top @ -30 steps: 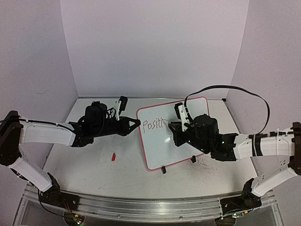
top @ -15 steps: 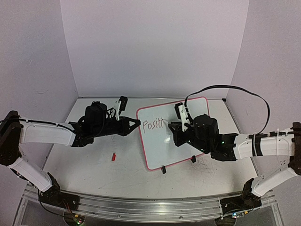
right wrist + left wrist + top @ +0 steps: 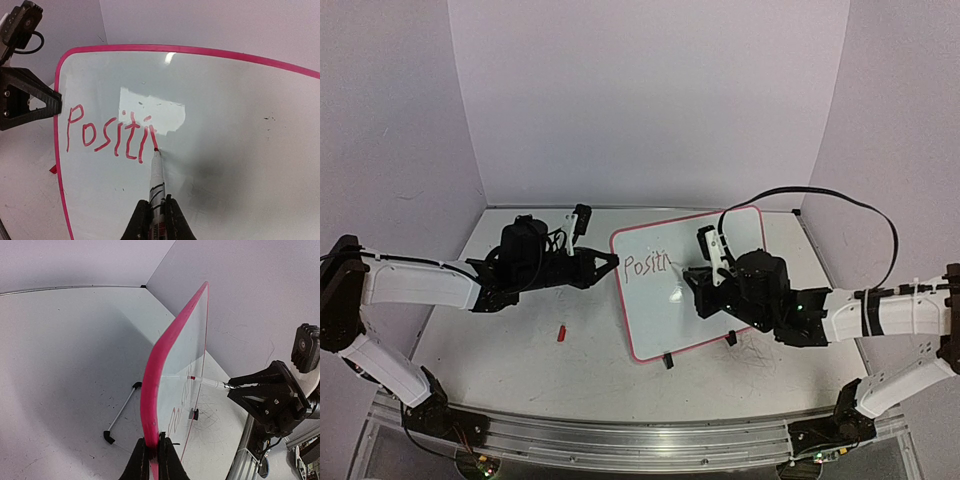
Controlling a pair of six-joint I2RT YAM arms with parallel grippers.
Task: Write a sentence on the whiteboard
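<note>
One hard press from your right gripper's (image 3: 156, 211) clamped marker (image 3: 157, 175) could twist the board (image 3: 240, 150) between the left gripper's (image 3: 152, 452) clenched jaws.

The whiteboard (image 3: 665, 320) is sitting on the table (image 3: 500, 360) right of centre; a small loose piece (image 3: 561, 333) is lying apart, to its left.

Glossy smooth whiteboard (image 3: 225, 150) in pink plastic-looking frame.
</note>
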